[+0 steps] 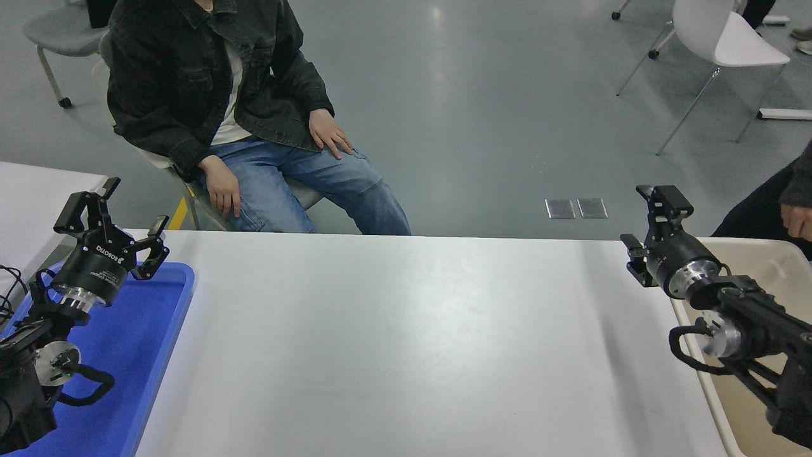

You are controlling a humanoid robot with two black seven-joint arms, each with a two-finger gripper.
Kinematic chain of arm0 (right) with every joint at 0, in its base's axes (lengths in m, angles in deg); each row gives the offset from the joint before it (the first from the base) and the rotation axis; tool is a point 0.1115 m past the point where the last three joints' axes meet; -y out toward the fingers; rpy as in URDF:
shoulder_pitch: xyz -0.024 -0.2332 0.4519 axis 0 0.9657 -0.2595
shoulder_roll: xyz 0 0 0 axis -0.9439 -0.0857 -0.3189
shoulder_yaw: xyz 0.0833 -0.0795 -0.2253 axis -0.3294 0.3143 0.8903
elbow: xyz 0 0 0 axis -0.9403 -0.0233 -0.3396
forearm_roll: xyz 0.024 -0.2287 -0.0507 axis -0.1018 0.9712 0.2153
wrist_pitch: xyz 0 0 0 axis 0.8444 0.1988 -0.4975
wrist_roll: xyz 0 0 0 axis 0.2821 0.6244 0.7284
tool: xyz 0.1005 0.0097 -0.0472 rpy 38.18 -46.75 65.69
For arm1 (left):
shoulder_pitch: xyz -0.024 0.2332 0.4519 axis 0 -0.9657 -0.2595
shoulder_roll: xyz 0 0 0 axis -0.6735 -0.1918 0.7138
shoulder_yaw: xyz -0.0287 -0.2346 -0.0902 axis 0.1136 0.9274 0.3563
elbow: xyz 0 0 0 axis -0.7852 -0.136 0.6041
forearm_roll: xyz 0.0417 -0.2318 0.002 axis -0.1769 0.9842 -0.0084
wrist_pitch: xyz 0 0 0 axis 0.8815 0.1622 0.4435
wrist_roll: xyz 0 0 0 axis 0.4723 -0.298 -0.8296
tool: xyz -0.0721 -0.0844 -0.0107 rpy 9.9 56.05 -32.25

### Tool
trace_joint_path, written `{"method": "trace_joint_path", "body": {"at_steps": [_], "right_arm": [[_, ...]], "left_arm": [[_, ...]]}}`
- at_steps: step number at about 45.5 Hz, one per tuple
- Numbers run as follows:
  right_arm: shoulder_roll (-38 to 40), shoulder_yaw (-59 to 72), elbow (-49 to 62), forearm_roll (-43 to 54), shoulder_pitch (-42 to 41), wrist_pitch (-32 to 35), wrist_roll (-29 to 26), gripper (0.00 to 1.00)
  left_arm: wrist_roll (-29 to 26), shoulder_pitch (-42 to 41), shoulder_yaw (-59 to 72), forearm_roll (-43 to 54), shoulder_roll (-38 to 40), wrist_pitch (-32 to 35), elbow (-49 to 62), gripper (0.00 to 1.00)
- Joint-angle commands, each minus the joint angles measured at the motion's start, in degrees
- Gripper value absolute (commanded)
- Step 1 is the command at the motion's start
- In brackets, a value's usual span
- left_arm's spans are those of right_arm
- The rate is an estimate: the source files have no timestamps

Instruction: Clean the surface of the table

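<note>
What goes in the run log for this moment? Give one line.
right gripper: open, empty, over table surface far right edge | left gripper: open, parked above blue tray | beige bin

You can't see all of the bench (406, 343); the picture's bottom edge cuts it off. The right arm covers part of the tan bin (771, 254), and the right edge cuts the bin too. The left arm hides part of the blue tray (146, 355). The top edge cuts off the sitting person (209, 82) above the shoulders.
</note>
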Motion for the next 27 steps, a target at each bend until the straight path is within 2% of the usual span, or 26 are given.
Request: {"method": "trace_joint_path", "body": {"at_steps": [1,9,27], "right_arm": [[-8.17,-4.34,2.02,-0.32,2.51,-0.33,4.18,1.00],[-9.31,-4.25,5.63,-0.32,2.95,-0.33,7.70,1.00],[-9.40,-3.63,6.33,-0.32,4.01,-0.24,9.29,1.00]], "left_arm": [[0.00,0.00,0.00,-0.01,0.00,0.00,-0.05,1.00],[0.00,0.00,0.00,-0.01,0.00,0.00,-0.05,1.00],[0.00,0.00,0.00,-0.01,0.00,0.00,0.03,1.00]]}}
